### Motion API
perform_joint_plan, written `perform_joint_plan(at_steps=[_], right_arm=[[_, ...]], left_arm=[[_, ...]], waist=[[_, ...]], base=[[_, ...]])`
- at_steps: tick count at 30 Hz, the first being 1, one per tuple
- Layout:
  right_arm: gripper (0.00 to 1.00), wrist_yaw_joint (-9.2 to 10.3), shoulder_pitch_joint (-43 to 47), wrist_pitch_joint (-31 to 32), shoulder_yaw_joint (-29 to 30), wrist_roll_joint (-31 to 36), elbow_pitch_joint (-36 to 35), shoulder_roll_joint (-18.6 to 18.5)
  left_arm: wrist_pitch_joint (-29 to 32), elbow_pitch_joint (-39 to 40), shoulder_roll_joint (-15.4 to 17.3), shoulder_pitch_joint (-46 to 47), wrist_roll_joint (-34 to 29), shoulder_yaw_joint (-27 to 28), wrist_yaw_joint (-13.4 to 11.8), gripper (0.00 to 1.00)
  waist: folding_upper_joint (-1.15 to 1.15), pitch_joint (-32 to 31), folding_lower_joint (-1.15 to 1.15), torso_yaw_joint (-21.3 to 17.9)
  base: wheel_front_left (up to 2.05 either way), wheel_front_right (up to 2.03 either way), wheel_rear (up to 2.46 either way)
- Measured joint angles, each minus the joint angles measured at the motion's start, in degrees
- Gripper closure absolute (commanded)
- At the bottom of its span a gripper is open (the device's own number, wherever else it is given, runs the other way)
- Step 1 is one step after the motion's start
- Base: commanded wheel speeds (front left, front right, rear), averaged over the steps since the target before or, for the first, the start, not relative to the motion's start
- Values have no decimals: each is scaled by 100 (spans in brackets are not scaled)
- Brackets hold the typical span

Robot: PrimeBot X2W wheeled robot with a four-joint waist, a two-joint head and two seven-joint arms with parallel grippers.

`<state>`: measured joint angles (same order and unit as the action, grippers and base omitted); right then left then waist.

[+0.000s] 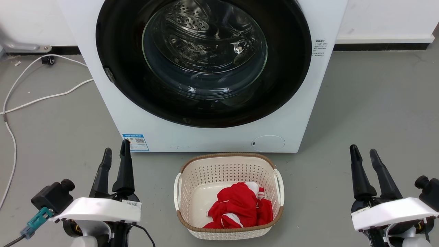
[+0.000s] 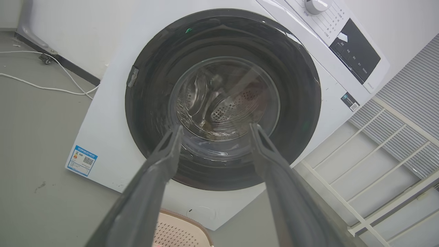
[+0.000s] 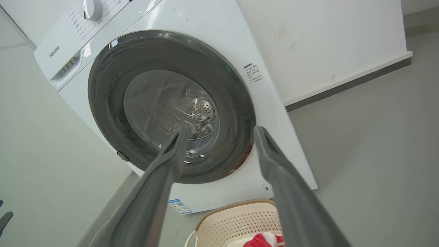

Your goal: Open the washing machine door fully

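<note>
Your left gripper and right gripper stand spread, empty — the washing machine door sits closed ahead of both. Between them a basket holds red cloth; your left wrist view adds the dial.

Head view: washing machine door was cut off at 12 o'clock by the top edge. Blue label at the machine's 7 o'clock corner and the side print at 3 o'clock were too small to read. Red cloth was partly hidden behind the near wall of the basket. White cable ran off the 9 o'clock edge. Left wrist view: basket was cut off at 6 o'clock.
</note>
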<state>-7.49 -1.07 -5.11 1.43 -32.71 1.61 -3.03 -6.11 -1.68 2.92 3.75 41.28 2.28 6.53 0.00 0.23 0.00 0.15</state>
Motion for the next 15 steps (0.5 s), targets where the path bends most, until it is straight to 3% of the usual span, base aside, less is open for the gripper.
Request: perform_joint_plan(at_steps=[15], right_arm=[[0, 0, 122, 70, 24, 1080, -178, 1]], left_arm=[[-224, 23, 2, -11, -1154, -54, -73, 0]], waist=[[0, 11, 0, 12]], base=[[0, 0, 0]])
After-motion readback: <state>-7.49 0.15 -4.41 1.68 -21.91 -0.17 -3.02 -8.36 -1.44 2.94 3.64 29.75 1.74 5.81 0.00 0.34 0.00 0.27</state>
